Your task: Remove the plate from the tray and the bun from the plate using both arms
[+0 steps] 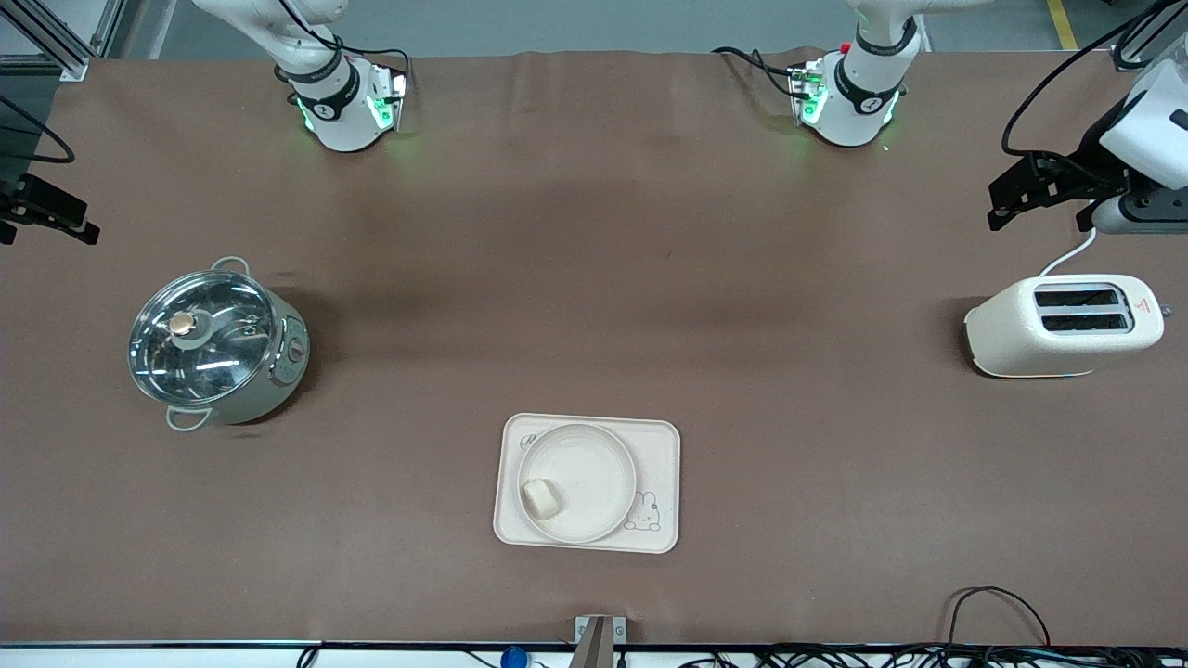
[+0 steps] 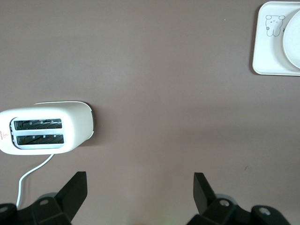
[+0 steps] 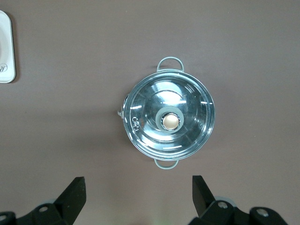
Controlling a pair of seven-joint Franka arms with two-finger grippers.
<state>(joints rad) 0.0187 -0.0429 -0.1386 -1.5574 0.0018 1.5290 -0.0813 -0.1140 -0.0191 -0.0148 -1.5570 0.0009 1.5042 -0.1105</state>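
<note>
With nothing lifted yet, the small pale bun sits at 8 o'clock on the round cream plate inside the cream rectangular tray, while the left gripper over the white toaster end and the right gripper over the steel lidded pot both hang spread and empty.

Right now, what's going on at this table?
Nothing is being handled yet. The bun lies on the plate, which sits on the tray. The left hand hangs open over bare table beside the toaster; the right hand hangs open beside the lidded pot. Both arms wait.

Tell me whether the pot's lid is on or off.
On. The glass lid sits centred on the pot, covering its rim, knob up, in both the front and right wrist views.
</note>
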